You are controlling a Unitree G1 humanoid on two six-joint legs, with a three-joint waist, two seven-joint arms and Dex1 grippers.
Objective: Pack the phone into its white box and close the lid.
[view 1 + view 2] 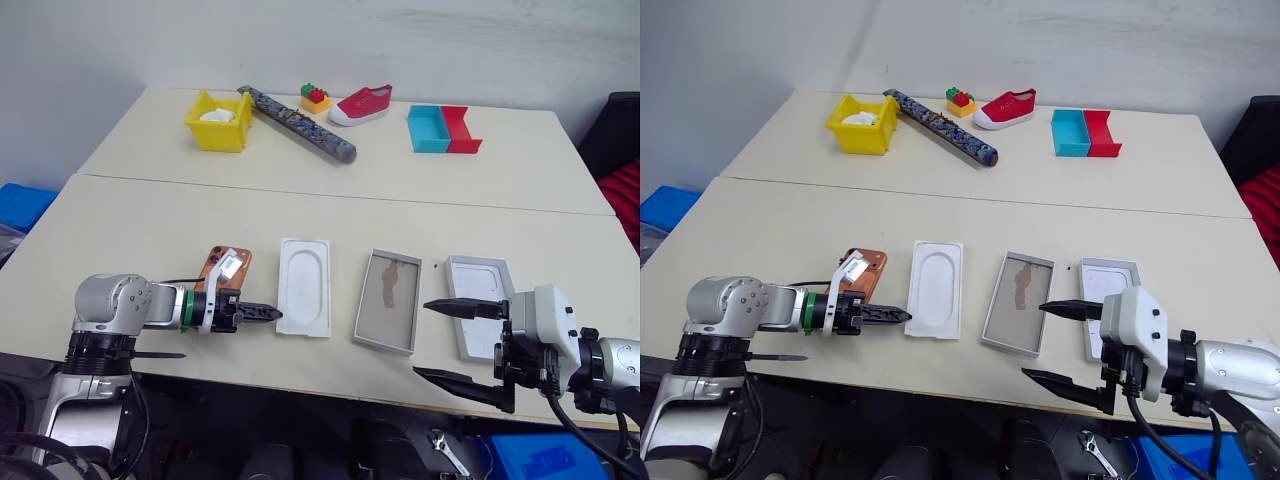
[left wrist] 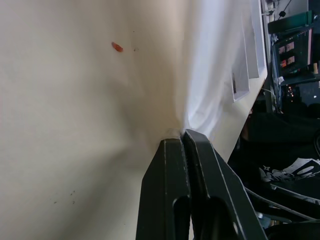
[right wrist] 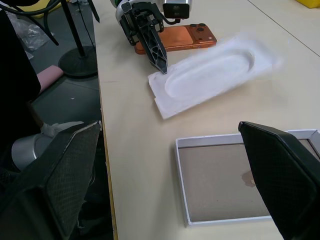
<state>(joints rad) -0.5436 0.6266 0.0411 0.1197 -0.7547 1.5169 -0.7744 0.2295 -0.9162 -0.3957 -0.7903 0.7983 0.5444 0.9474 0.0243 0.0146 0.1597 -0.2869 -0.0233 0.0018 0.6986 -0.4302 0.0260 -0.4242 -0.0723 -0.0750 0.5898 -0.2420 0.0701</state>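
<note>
White insert's (image 1: 304, 286) near corner meets closed left tool (image 1: 268, 314).

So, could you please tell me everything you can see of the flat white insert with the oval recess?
The flat white insert is a thin rectangular sheet, moulded pulp or plastic by its look, with rounded corners and a long oval recess pressed into its middle. It is swinging at its far end, recess up, between the phone and the white box, touching neither. The left pincer, shut, has its tips at the insert's near corner, apparently pinching the edge.
</note>
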